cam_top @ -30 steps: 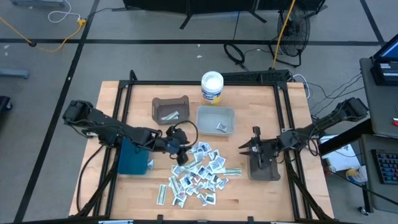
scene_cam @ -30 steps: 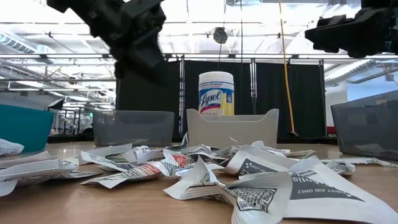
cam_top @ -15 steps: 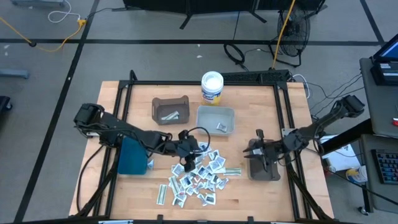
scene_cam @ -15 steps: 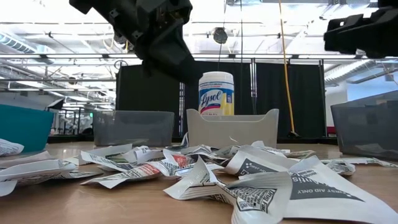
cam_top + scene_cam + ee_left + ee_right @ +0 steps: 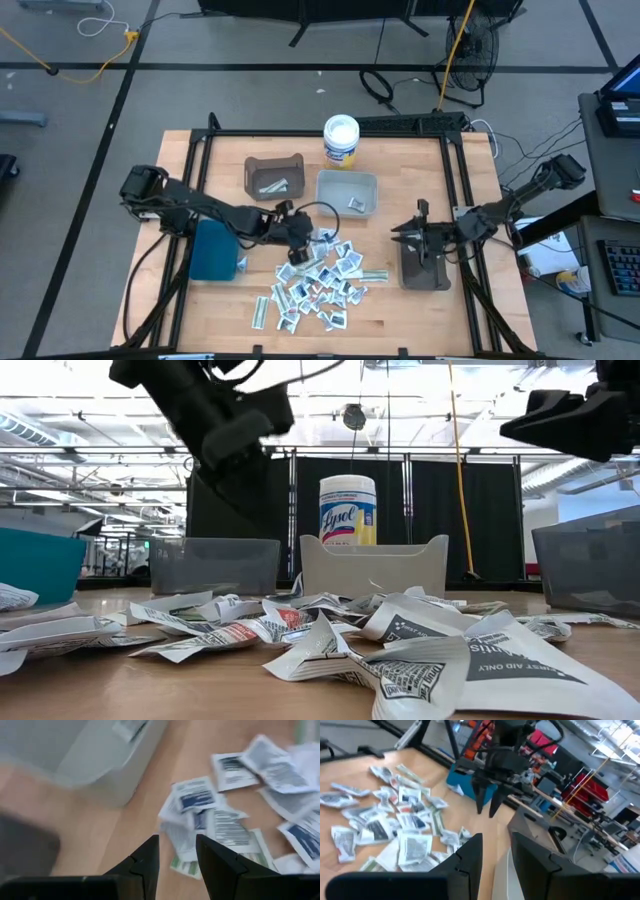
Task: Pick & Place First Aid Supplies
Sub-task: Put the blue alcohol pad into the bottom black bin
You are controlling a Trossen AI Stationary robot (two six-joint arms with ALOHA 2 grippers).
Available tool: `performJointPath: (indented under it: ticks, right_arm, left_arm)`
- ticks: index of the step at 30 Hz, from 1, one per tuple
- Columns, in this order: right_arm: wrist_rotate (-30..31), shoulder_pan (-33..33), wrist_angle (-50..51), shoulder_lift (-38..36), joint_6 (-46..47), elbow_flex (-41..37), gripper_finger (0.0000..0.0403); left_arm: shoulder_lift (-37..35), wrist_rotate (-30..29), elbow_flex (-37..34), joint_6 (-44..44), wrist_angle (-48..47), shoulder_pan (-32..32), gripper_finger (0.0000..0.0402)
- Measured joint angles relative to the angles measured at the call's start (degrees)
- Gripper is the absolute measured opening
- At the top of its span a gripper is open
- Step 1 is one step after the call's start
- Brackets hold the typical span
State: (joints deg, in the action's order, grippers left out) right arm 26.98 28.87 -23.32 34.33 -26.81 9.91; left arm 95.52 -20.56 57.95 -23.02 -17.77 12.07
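Wooden tabletop (image 5: 420, 315) holds heaped packets (image 5: 320, 280); the left pincer (image 5: 176, 851), slightly parted and empty above them, risks pinching several overlapping ones.

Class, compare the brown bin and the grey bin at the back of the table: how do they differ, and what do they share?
The brown bin is dark brown; the grey bin is pale grey. The brown bin stands nearer the left arm's side, the grey bin nearer the table's middle, by the white tub. Both are open-topped, and each already holds a packet or two.
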Motion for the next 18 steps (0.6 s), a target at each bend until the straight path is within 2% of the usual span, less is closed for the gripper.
performJointPath:
  ticks: [2, 5, 10, 13, 18]
  right_arm:
    - [-0.05, -0.53, -0.2, -0.02, 0.0, 0.0, 0.01]
    - [-0.15, -1.0, 0.03, 0.0, 0.21, 0.0, 0.01]
    - [-1.66, -1.09, 0.12, 0.24, 2.29, 0.0, 0.01]
    - [-4.75, -1.08, 0.01, 0.46, 3.27, 0.0, 0.01]
    - [-4.72, -1.04, 0.45, 0.61, 5.83, 0.0, 0.01]
  left_arm:
    - [0.48, 0.34, 0.0, -4.27, -0.75, -0.26, 0.0133]
    - [0.82, 0.9, -0.04, -5.75, 1.03, -0.35, 0.0133]
    - [3.91, 3.37, -0.11, -2.7, 5.28, -0.65, 0.0133]
    - [3.79, 1.86, -0.04, -1.69, 6.37, -0.61, 0.0134]
    - [3.87, 0.97, -0.04, -0.58, 7.23, -0.59, 0.0136]
